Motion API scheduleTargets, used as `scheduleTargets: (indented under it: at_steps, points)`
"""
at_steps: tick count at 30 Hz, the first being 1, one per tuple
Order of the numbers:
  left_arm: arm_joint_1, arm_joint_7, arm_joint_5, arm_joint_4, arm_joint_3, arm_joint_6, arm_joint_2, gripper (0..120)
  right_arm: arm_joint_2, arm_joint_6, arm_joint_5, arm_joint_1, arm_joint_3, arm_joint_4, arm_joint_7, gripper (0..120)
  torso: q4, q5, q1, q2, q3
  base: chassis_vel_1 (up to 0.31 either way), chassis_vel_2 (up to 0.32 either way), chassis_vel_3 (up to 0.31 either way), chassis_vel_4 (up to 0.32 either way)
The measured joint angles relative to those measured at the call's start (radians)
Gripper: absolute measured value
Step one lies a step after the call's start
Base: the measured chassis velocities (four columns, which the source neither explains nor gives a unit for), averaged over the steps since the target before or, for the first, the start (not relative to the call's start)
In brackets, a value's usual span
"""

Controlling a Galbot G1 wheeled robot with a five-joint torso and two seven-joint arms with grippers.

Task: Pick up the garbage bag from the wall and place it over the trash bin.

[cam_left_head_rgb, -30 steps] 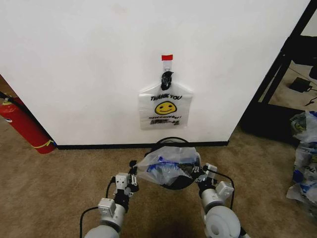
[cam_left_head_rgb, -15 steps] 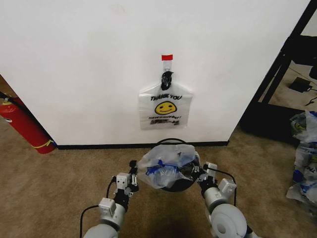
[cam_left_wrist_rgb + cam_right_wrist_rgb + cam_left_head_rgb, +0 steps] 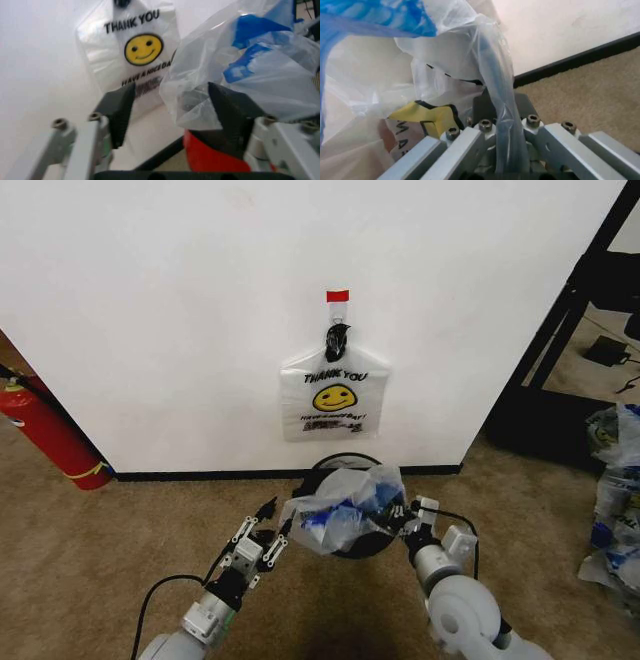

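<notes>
The thin, translucent white plastic garbage bag [image 3: 345, 508] with crumpled blue print sits bunched over the small round black trash bin [image 3: 346, 463] on the carpet, at the foot of the plain white wall [image 3: 170, 310] with its black baseboard. The right gripper [image 3: 398, 518] is clamped on a twisted strand of the bag — in the right wrist view the film [image 3: 495, 93] runs straight down between the closed fingers. The left gripper [image 3: 267, 528] stands just beside the bag's other edge with its jaws apart; in the left wrist view a fold of plastic [image 3: 192, 101] lies in front of one dark pad [image 3: 231, 112], but nothing is pinched.

The risk, as I judge it, is lopsided handling: with one side held and the other free, the bag may slump into a wad on the rim rather than spread over the opening. The film is slick and limp, so it could also slide out of the right grip or tear if pulled hard across the bin's edge. The bin looks light; a tug might tip it on its red base [image 3: 210, 157].

A second bag [image 3: 335, 392] — flat, white, printed with a yellow smiley face and "THANK YOU" — hangs on the wall from a small hook under a red tape strip [image 3: 338, 296], directly above the bin. A red fire extinguisher [image 3: 45, 430] leans well off to the left.
</notes>
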Motion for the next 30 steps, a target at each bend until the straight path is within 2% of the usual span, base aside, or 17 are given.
scheduleTargets:
  at_steps: [3, 5, 9, 11, 13, 16, 18, 20, 24, 30]
  points:
    - [0.0, 0.005, 0.028, -0.002, -0.007, -0.012, 0.004, 68, -0.007, -0.003, 0.0, 0.0, 0.005, 0.002, 0.006, 0, 0.0, -0.0001, 0.0, 0.0, 0.0, 0.0, 0.0, 0.0, 0.0]
    - [0.001, 0.026, 0.073, -0.017, -0.025, -0.046, 0.022, 80, -0.024, -0.011, -0.001, -0.002, 0.012, 0.007, 0.014, 0, 0.0, 0.0002, 0.0, 0.0, 0.0, 0.0, 0.0, 0.0, 0.0]
    - [-0.017, 0.086, 0.086, -0.071, -0.035, -0.093, 0.063, 94, -0.048, -0.021, -0.03, -0.017, 0.007, 0.02, 0.018, 0, 0.0, 0.0003, 0.0, 0.0, 0.0, 0.0, 0.0, 0.0, 0.0]
    - [-0.022, 0.091, 0.086, -0.076, -0.035, -0.096, 0.066, 96, -0.051, -0.021, -0.033, -0.018, 0.005, 0.021, 0.018, 0, 0.0, 0.0003, 0.0, 0.0, 0.0, 0.0, 0.0, 0.0, 0.0]
    - [-0.075, 0.163, 0.108, -0.102, -0.022, -0.114, 0.087, 105, -0.068, -0.029, -0.075, -0.021, -0.017, 0.028, 0.018, 0, -0.0002, 0.0002, 0.0, 0.0, 0.0, 0.0, 0.0, 0.0, 0.0]
    - [-0.139, 0.253, 0.188, -0.086, 0.009, -0.152, 0.092, 110, -0.087, -0.032, -0.156, -0.003, -0.059, 0.015, 0.009, 0, -0.0002, 0.0002, 0.0, 0.0, 0.0, 0.0, 0.0, 0.0, 0.0]
    - [-0.147, 0.262, 0.204, -0.08, 0.014, -0.159, 0.091, 111, -0.089, -0.033, -0.162, -0.001, -0.063, 0.013, 0.008, 0, -0.0002, 0.0001, 0.0, 0.0, 0.0, 0.0, 0.0, 0.0, 0.0]
    - [-0.209, 0.317, 0.316, -0.032, 0.038, -0.213, 0.084, 113, -0.106, -0.056, -0.183, 0.021, -0.096, 0.006, -0.002, 0, 0.0001, 0.0, 0.0, 0.0, 0.0, 0.0, 0.0, 0.0, 0.0]
    - [-0.301, 0.359, 0.484, 0.019, 0.062, -0.283, 0.089, 115, -0.129, -0.094, -0.183, 0.054, -0.12, 0.002, -0.027, 0, 0.0, 0.0002, 0.0, 0.0, 0.0, 0.0, 0.0, 0.0, 0.0]
    - [-0.374, 0.364, 0.554, 0.04, 0.077, -0.297, 0.117, 110, -0.149, -0.123, -0.182, 0.089, -0.135, -0.012, -0.044, 0, 0.0, 0.0002, 0.0, 0.0, 0.0, 0.0, 0.0, 0.0, 0.0]
